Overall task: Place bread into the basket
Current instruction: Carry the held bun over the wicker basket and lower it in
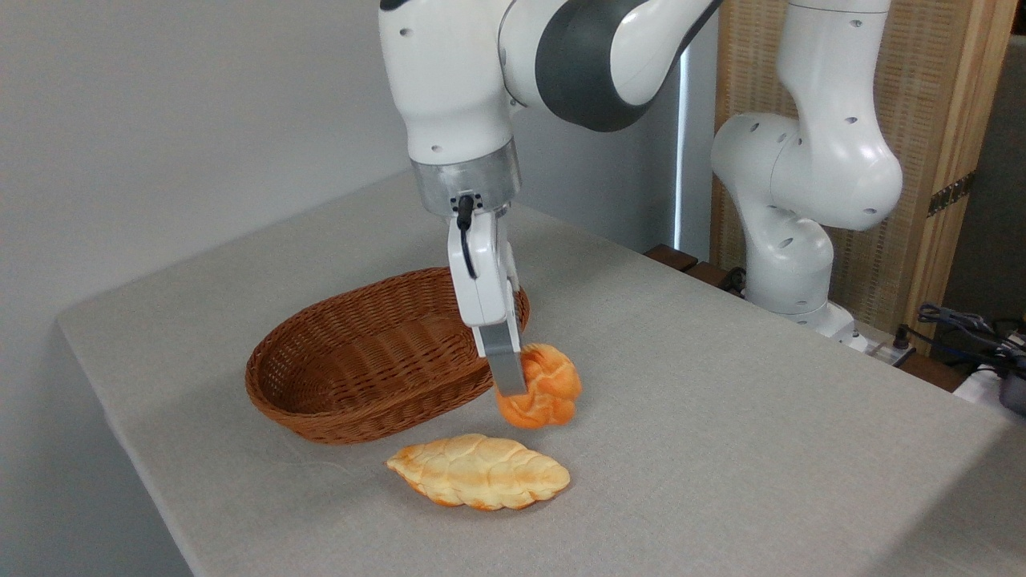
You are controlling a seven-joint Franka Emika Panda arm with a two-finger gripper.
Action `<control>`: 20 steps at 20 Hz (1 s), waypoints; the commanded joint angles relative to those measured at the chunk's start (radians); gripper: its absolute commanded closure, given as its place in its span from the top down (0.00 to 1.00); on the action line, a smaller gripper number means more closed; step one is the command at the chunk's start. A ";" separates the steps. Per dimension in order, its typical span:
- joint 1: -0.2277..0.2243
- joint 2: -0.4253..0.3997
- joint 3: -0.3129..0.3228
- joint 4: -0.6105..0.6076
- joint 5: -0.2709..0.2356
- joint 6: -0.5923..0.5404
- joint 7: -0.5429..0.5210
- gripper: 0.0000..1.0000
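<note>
A grey cloth-covered tabletop (721,417) is set against a pale wall. The wicker basket (361,361), left of the fingers (510,373), is seen empty. The fingers are closed on the bread (545,389), just right of the basket rim. A braided loaf (479,472) lies below.

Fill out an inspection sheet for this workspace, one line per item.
Surface: grey table, covered with cloth, no spills seen.
Job's things: orange-brown bun between the fingers, beside the wicker basket, not in it; whether it touches the table cannot be told. The basket holds nothing.
Clutter: pale braided loaf lying in front of the basket.
Grippers: gripper shut on the bun, pointing down.
Cables: black lead at the wrist; loose cables at far right, off the table.
Surroundings: plain wall, wooden slatted panel behind the arm.
</note>
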 commanded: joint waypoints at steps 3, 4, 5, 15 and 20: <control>-0.001 -0.003 0.009 0.048 -0.186 -0.018 -0.290 0.40; -0.001 -0.003 0.009 0.049 -0.203 -0.017 -0.305 0.42; -0.001 -0.003 0.009 0.051 -0.226 -0.017 -0.318 0.45; -0.001 -0.002 0.007 0.097 -0.327 -0.020 -0.460 0.83; -0.011 0.029 -0.005 0.092 -0.327 -0.023 -0.485 1.00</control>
